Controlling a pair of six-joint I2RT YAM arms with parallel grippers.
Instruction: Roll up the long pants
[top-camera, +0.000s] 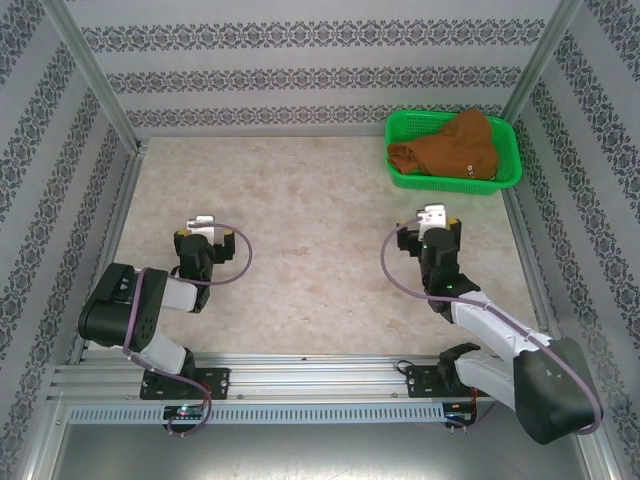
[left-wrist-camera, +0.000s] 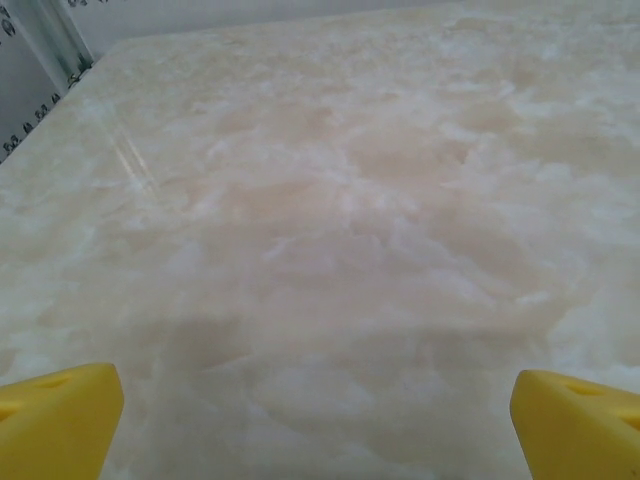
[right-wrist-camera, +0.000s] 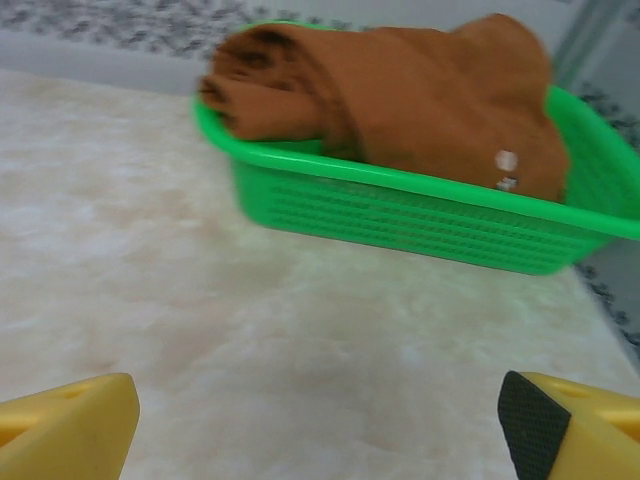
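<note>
Well beyond right gripper (right-wrist-camera: 318, 428), long pants (right-wrist-camera: 400, 100) — heaped in basket (right-wrist-camera: 420, 215)

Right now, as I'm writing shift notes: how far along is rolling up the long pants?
Nothing looks done: the long pants lie bunched in the green basket at the far right corner of the table. Nothing is in hand: the right tool is open, facing the basket; the left tool is open over bare table. Left: lift the pants out, spread them flat, roll them up.
</note>
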